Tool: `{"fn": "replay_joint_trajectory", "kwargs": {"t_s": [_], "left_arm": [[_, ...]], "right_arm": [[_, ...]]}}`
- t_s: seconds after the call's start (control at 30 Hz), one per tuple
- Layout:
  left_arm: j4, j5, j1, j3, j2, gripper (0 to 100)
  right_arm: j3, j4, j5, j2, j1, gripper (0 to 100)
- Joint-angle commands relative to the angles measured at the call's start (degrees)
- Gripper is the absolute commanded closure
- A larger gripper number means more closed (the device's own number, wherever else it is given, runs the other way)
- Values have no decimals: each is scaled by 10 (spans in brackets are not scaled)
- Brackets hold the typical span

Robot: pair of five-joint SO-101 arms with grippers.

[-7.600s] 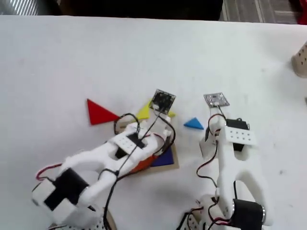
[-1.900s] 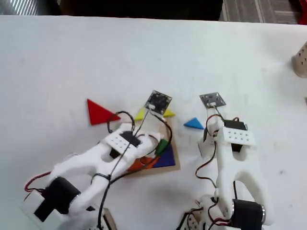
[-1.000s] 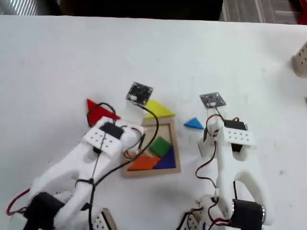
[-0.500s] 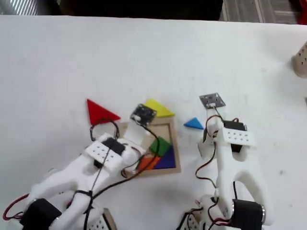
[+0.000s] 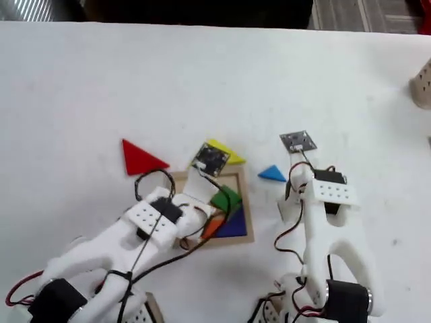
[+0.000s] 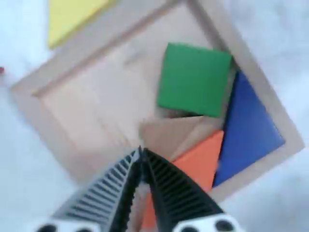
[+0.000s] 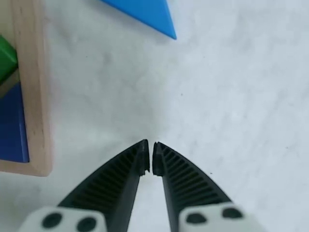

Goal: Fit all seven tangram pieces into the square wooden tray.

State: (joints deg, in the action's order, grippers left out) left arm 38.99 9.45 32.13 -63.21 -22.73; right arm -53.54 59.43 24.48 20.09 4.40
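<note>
The square wooden tray (image 5: 246,202) lies near the table's front, holding a green square (image 5: 225,198), a dark blue triangle (image 5: 236,225) and an orange piece (image 5: 211,227). My left gripper (image 6: 142,153) is shut and empty, its tips low over the tray's bare floor (image 6: 96,96) beside the orange piece (image 6: 203,157) and the green square (image 6: 195,79). A yellow triangle (image 5: 226,153) lies against the tray's far rim. A red triangle (image 5: 141,158) lies to the tray's left and a light blue triangle (image 5: 272,173) to its right. My right gripper (image 7: 150,150) is shut over bare table, right of the tray's rim (image 7: 34,96) and in front of the light blue triangle (image 7: 145,12).
The right arm (image 5: 330,208) stands just right of the tray, close to the left arm (image 5: 145,225). A perforated cardboard object (image 5: 421,84) sits at the table's right edge. The far half of the table (image 5: 202,74) is open white surface.
The left arm has shifted slightly right over the tray. The right arm has stayed put.
</note>
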Motion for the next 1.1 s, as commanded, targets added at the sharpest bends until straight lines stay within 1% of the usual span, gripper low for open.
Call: {"fn": "replay_joint_trajectory", "kwargs": {"t_s": [0.0, 0.07, 0.2, 0.4, 0.57, 0.83, 0.9, 1.07], "left_arm": [[-13, 4, 6, 4, -8, 980], [-14, 4, 6, 4, -8, 980], [-49, 5, 6, 2, -8, 980], [-81, 5, 9, 4, -8, 980], [-83, 6, 11, 2, -8, 980], [-84, 6, 70, 1, -8, 980], [-98, 6, 74, 0, -8, 980], [-103, 6, 75, -8, -7, 980]], "right_arm": [[4, -8, 6, 0, -5, 981], [4, -8, 6, 0, -5, 981], [4, -7, 6, 0, -5, 981], [4, -7, 7, 0, -5, 981], [4, -7, 7, 0, -5, 981], [4, -6, 7, 0, -4, 981], [4, -6, 7, 0, -3, 981], [4, -6, 7, 0, -4, 981]]}}
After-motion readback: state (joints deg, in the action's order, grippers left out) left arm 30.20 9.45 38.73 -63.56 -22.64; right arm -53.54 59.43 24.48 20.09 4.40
